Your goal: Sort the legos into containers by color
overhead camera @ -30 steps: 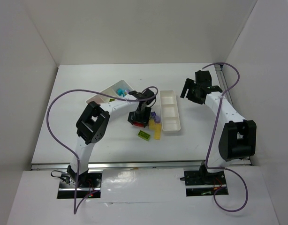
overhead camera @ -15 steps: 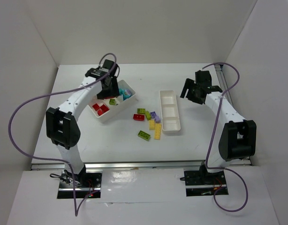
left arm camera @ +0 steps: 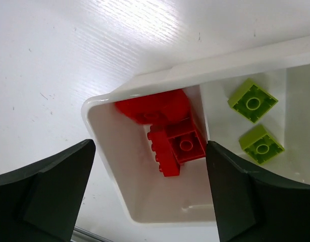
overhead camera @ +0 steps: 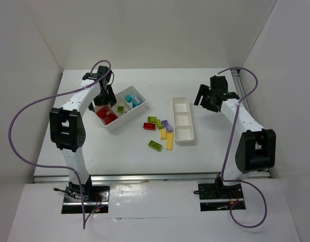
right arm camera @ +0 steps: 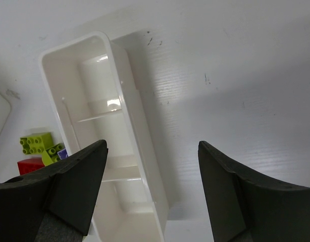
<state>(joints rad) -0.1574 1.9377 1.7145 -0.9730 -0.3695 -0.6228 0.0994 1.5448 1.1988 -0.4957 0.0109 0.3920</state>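
Left hand (left arm camera: 150, 151) wide open, nothing between the fingers, hanging over the end compartment of the wide white plastic divided tray (left arm camera: 145, 83). In that compartment: red studded bricks (left arm camera: 180, 146) and a flat red oval piece (left arm camera: 155, 106). Two lime green square bricks (left arm camera: 252, 100) sit in the next compartment.

Looks like the red drop is done. To do it well, lift straight up, keeping the fingers off the tray wall so the tray doesn't shift.

Loose pile on the white worktop (overhead camera: 94, 151), between the trays: red brick (overhead camera: 149, 125) just beside a lime brick (overhead camera: 152, 119), so grip across its free sides.

Right hand (right arm camera: 151, 151) partly open, empty, over bare worktop to the right of the narrow white tray (right arm camera: 56, 55), which has nothing in it.
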